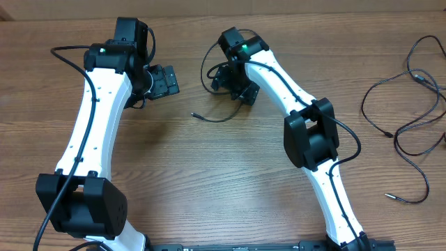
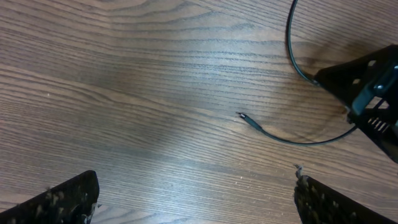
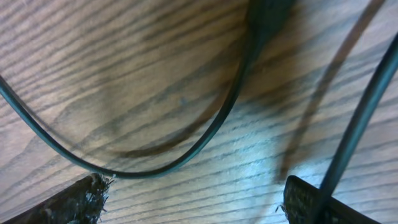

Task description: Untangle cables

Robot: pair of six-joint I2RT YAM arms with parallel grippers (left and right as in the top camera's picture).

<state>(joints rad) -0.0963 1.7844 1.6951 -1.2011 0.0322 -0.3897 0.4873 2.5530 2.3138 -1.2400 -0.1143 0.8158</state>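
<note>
- Cables point(image 1: 408, 104): a group of thin black cords lies in loose loops at the right edge of the overhead frame, well apart from both arms. One end rests at the lower right of that frame.
- Separate cable strand point(image 1: 217, 119): it lies on the table point(image 1: 209, 181) at upper centre of the overhead frame. Its plug tip point(image 2: 241, 116) points left and the cord curves right, under the right gripper point(image 1: 233, 85). A loop of it rises at the upper left of that gripper.
- State of left gripper point(image 1: 162, 81): it sits left of centre in the upper part of the overhead frame. Jaws are spread wide with nothing between them. In the left wrist view the plug tip lies near mid-frame, clear of both fingers point(image 2: 68, 199).
- State of right gripper: it is low over the table, with jaws wide apart and not clamped on anything. In the right wrist view the strand sweeps from the left edge down to lower centre, then up to the top, just ahead of the fingertips. Contact with them cannot be confirmed.
- Dark line at the right edge of the right wrist view: blurred, identity cannot be determined.
</note>
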